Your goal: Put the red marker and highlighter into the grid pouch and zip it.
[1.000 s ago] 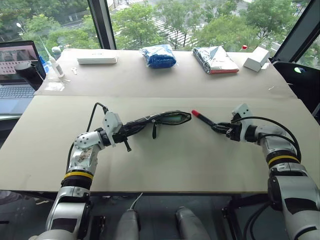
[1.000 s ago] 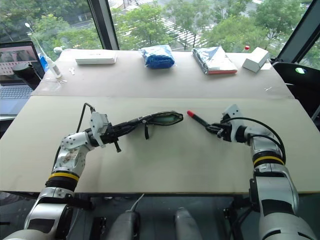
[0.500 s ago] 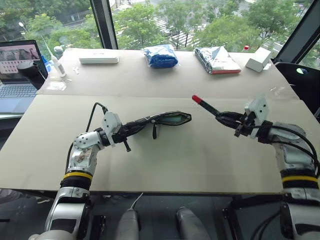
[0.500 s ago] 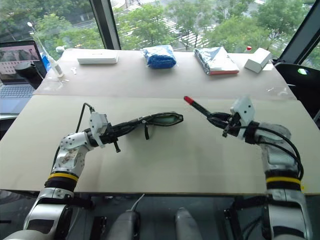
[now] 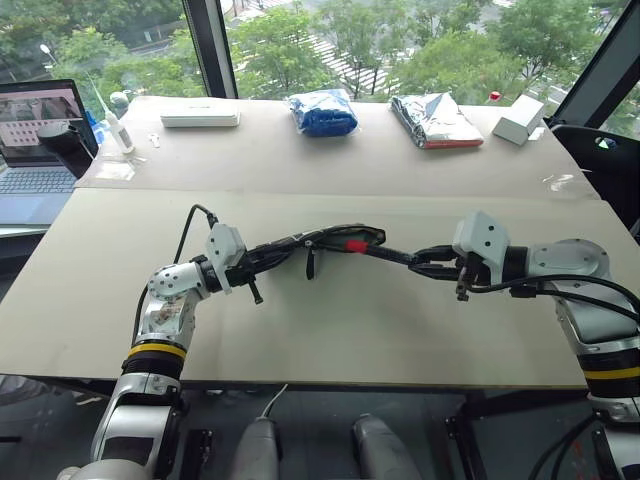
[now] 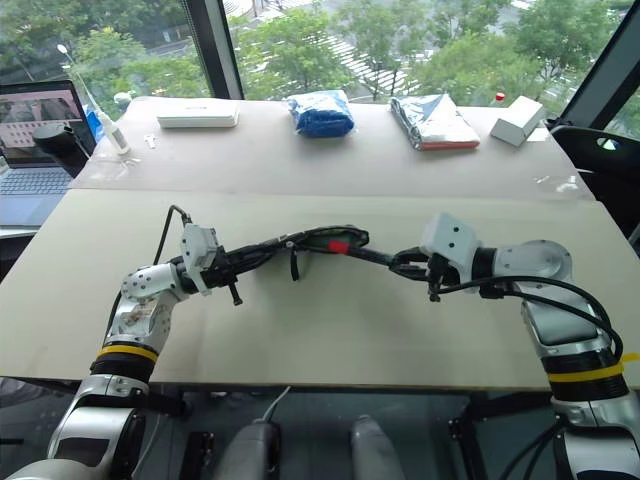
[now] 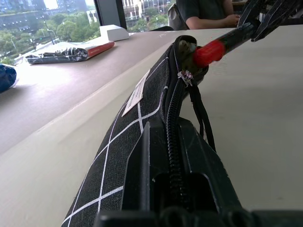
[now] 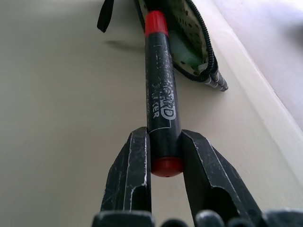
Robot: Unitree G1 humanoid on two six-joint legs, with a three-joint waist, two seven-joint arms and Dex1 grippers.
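Left eye view: your right gripper (image 5: pixel 432 263), clamped on the red marker's (image 5: pixel 385 253) tail, has swung in from the right so its cap now meets the open mouth of the grid pouch (image 5: pixel 300 243), which your shut left gripper (image 5: pixel 262 257) holds; insertion comes next.

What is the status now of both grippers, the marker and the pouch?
Left gripper shut on black grid-pattern fabric pouch, mouth open. Right gripper shut on slim black red-capped marker, cap at pouch mouth. Green highlighter inside. Nothing in the way.
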